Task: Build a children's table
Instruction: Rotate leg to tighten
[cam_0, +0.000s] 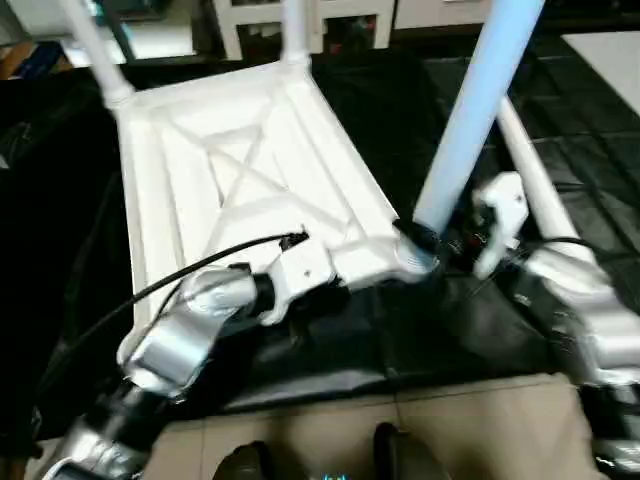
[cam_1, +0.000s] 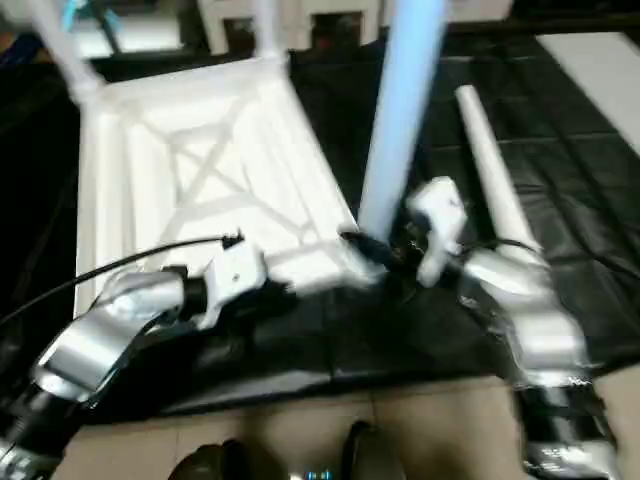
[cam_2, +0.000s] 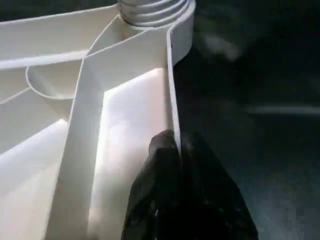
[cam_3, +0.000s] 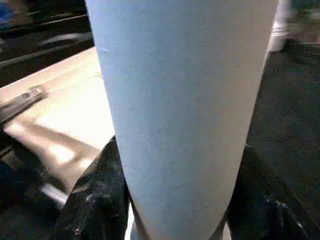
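The white table top lies upside down on a black mat, its X ribs facing up. Two white legs stand in its far corners. A third leg rises from the near right corner socket. My right gripper is shut on this leg just above the socket, with a finger on each side of it. My left gripper is shut on the thin near rim of the table top. A fourth leg lies loose on the mat to the right.
The black mat covers the floor around the table top, and beige tiles begin at its near edge. White shelving stands at the back. A white panel lies at the far right.
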